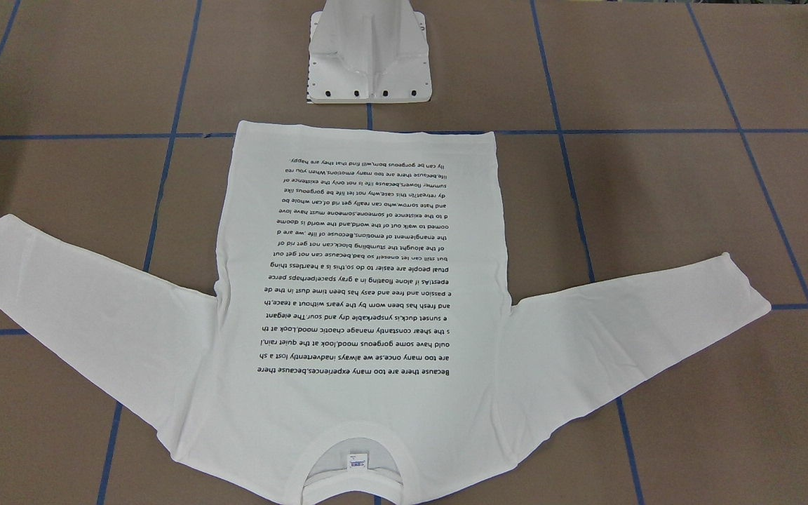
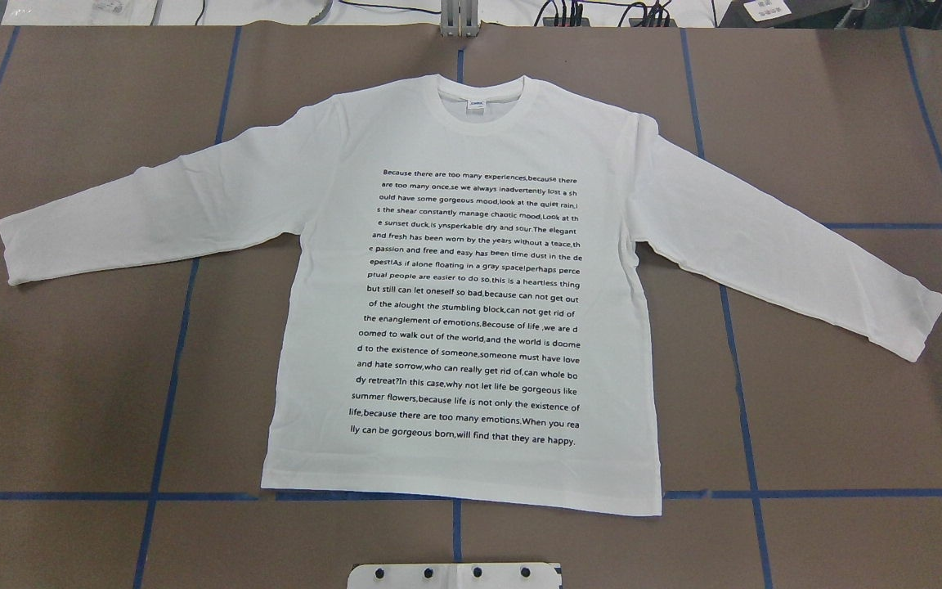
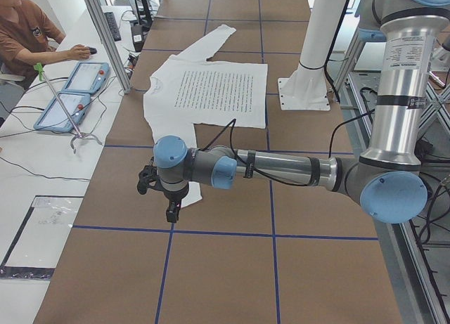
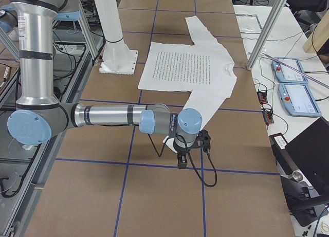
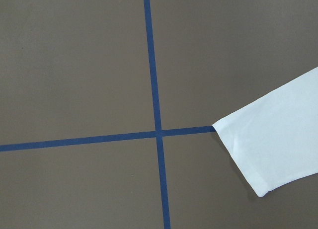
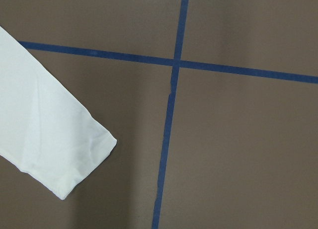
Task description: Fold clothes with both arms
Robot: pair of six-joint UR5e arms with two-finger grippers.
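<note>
The shirt (image 2: 471,294) is spread flat on the table (image 2: 70,393), print up, with no fold begun. The left gripper (image 3: 172,213) and right gripper (image 4: 181,162) are held near the cuffs. It cannot be told whether they are open or closed. The cuffs are probably to be grasped next.

left arm (image 3: 281,168): grey tube links, light-blue joint caps, black bands, printed label (image 3: 416,53) on upright tube | right arm (image 4: 108,115): same build | black cable (image 4: 215,175) looping off wrist | left gripper (image 3: 171,213), right gripper (image 4: 181,162): black, two-finger | white pedestal (image 1: 369,63): bolted base plate
</note>
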